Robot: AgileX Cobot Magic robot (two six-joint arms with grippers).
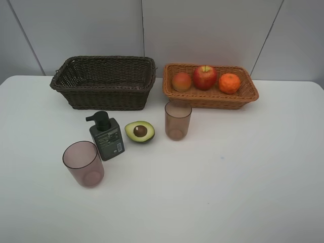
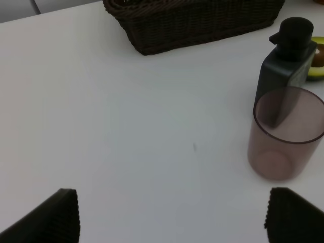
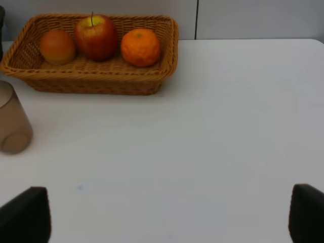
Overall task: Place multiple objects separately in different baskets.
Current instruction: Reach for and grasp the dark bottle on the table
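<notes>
Exterior high view: two baskets are counted at the back of the table [image 1: 243, 182], a dark basket [image 1: 106, 97] on the left and a tan basket [image 1: 210, 99] on the right, set just beside each other. Three fruits are counted in the tan basket, lined up in a row: a peach [image 1: 181, 81] at the left end, an apple [image 1: 204, 77] in the middle and a tangerine [image 1: 229, 83] at the right. Only weave is seen within the dark basket, though its near inner side is hidden by the wall. Four things are counted on the table in front of the baskets. One pump bottle [image 1: 106, 136] is stood upright before the dark basket, and one avocado half [image 1: 139, 131] is laid cut face up just beside it, pit showing. Two cups are counted, both upright and see-through: the near cup [image 1: 83, 164] is placed in front of the bottle, and the far cup [image 1: 177, 120] just before the tan basket's left end, right of the avocado half. In the left wrist view the left gripper [image 2: 172, 217] is shown spread wide over bare table with nothing between its fingers, the near cup close ahead of one of them. In the right wrist view the right gripper [image 3: 164, 215] is likewise spread wide and nothing is held, well apart from the tan basket.
</notes>
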